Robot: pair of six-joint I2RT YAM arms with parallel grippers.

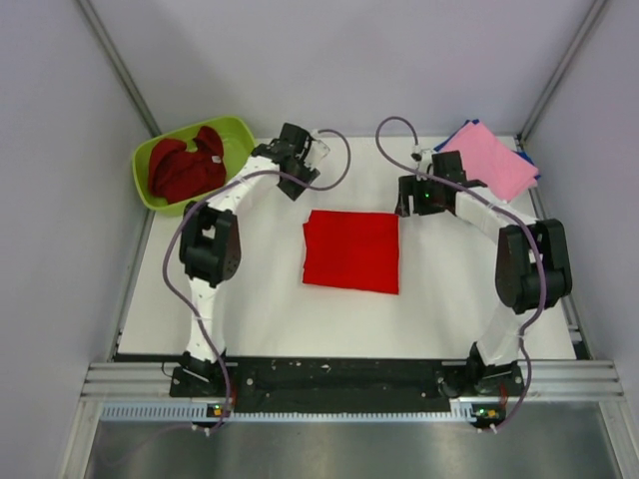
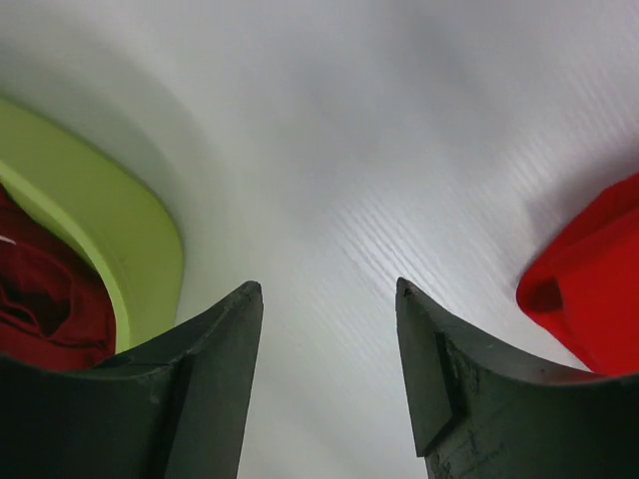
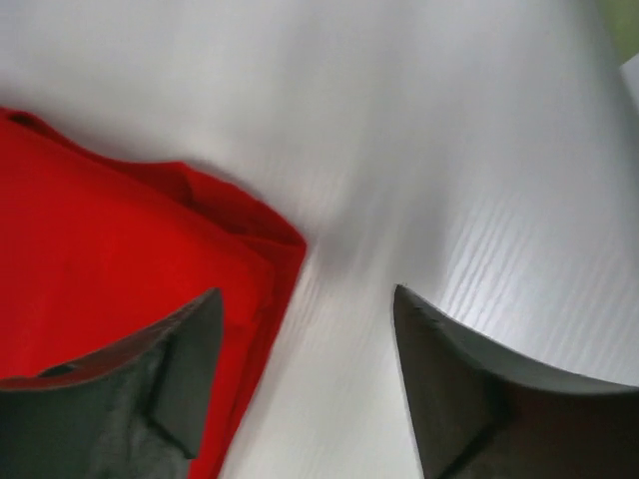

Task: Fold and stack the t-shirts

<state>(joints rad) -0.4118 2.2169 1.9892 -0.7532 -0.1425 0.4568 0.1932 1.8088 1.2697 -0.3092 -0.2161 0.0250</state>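
High overhead view, two close wrist views; common red t-shirt [image 1: 350, 250]

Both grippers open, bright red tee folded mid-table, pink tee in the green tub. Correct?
No. The green tub holds the dark red tee; the pink tee sits outside it, far right, per the top view. The rest holds.

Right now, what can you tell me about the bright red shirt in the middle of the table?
The bright red t-shirt looks like soft cloth, folded into a neat, nearly square packet. It lies flat on the white table, about midway between the two arms. No print shows on its top face. The right wrist view shows stacked folded layers at one far corner. Only the table seems to touch it. The left pincer and right pincer hang open near its far corners, holding nothing.
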